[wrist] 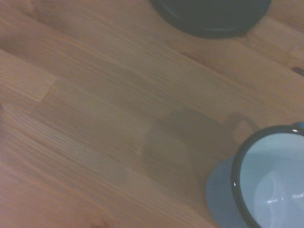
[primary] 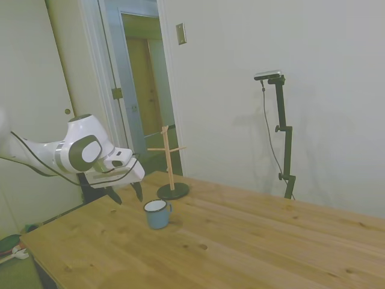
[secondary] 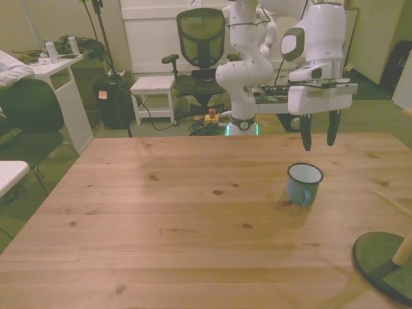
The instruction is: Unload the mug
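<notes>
I have the mug point(secondary: 304, 183) standing upright on the wooden table point(secondary: 161, 219), mouth up, with nothing holding it. It is a small blue-grey enamel mug with a white inside and a thin dark rim; in the side view point(primary: 157, 214) its loop handle points toward the mug tree. In the front view it sits on the right half of the table, roughly midway between the near and far edges.

The gripper point(secondary: 318, 136) hangs in the air above and behind the mug, over the far part of the table, and is clear of it. I can see both dark fingers pointing downward with a wide gap between them and nothing in that gap. From the side view point(primary: 125, 194) the gripper is up off the tabletop and to the left of the mug, not touching it.

The wooden mug tree point(primary: 169, 170) stands beyond the mug in the side view, an upright post with thin pegs on a round dark base point(secondary: 384, 265) (in the front view only the base and a bit of the post show, at the near right corner). The mug is near that base but apart from it.

My wrist view is soft, yet it shows the mug's rim and white inside point(wrist: 273, 180) and the edge of the dark base point(wrist: 211, 16).
</notes>
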Available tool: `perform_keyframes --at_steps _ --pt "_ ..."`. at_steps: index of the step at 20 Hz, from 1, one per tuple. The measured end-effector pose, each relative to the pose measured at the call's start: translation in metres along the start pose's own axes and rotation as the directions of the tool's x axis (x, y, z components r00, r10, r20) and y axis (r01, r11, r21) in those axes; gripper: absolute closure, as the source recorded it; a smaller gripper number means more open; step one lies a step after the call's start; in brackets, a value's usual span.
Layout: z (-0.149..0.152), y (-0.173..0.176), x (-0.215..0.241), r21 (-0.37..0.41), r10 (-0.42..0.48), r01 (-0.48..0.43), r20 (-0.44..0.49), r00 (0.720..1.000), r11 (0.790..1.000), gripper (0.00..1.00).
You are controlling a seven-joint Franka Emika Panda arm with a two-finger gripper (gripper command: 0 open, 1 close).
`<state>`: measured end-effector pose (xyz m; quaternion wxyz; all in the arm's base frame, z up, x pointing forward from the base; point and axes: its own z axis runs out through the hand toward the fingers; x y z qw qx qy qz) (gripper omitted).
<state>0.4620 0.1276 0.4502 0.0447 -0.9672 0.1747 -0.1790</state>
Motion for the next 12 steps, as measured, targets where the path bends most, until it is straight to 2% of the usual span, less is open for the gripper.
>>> perform_keyframes --at_steps 4,8,12 --pt "0.003 0.018 -0.013 0.01 0.059 -0.059 0.021 0.998 0.998 0.0" --pt "0.005 0.034 -0.005 0.04 0.144 -0.147 0.061 0.988 0.988 0.0" --pt "0.007 0.05 0.002 0.042 0.157 -0.161 0.086 0.984 0.986 0.0"
